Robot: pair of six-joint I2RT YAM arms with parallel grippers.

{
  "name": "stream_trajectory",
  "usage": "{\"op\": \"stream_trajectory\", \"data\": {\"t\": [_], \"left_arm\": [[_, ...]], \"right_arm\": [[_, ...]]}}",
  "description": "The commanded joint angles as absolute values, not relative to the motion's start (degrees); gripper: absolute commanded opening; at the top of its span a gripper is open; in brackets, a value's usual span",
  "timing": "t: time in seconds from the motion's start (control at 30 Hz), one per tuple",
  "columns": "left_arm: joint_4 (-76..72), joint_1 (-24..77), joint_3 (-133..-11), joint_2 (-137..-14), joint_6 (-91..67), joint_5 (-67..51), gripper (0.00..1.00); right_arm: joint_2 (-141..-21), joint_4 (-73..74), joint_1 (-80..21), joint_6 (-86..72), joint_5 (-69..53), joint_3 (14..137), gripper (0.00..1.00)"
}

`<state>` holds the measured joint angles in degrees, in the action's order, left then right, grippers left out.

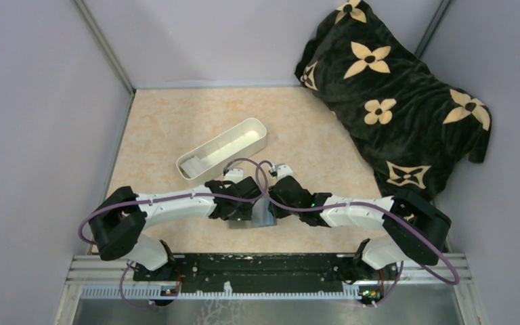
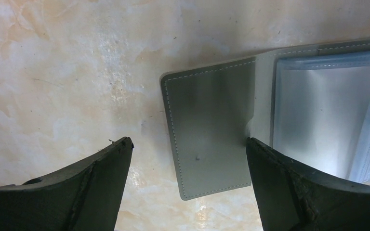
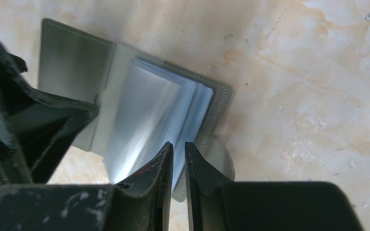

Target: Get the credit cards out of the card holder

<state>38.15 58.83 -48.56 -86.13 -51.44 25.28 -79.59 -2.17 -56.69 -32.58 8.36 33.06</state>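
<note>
**Two arms meet over the opened card holder**

The card holder (image 1: 265, 214) lies open on the marbled table (image 1: 156, 135), close to the table's 6 o'clock edge and midway between the two arms. The left gripper (image 2: 188, 141) hangs over the holder's plain grey flap with its fingers spread wide, one tip above bare table and the other at the fold. The right gripper (image 3: 178, 150) has its fingers pressed almost together, poised over the edge of the clear bluish sleeves that rise from the holder's other half. Whether credit cards sit inside those sleeves cannot be told. A long white tray (image 1: 222, 150) lies at 11 o'clock from the holder, apart from it. A dark flower-patterned blanket (image 1: 393, 95) is heaped at 2 o'clock.
</note>
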Motion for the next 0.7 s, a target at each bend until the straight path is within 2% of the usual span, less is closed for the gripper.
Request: {"op": "stream_trajectory", "data": {"t": [0.0, 0.4, 0.5, 0.57, 0.67], "left_arm": [[37.44, 59.23, -47.31, -84.45, -52.37, 25.2, 0.93], [37.53, 59.16, -46.18, -82.76, -52.55, 25.66, 0.93], [37.46, 59.18, -45.81, -83.13, -52.56, 25.6, 0.93], [37.02, 59.19, -45.43, -83.03, -52.56, 25.33, 0.93], [36.65, 59.16, -45.28, -82.59, -52.47, 25.06, 0.93]], "right_arm": [[-79.68, -4.9, -57.84, -31.96, 7.24, 36.82, 0.16], [-81.28, -3.83, -58.1, -32.49, 8.17, 38.23, 0.17], [-80.79, -2.46, -58.12, -33.4, 9.85, 37.8, 0.37], [-80.18, -2.99, -58.14, -33.53, 9.73, 37.18, 0.42], [-80.26, -3.38, -58.12, -33.75, 9.41, 36.59, 0.44]]}}
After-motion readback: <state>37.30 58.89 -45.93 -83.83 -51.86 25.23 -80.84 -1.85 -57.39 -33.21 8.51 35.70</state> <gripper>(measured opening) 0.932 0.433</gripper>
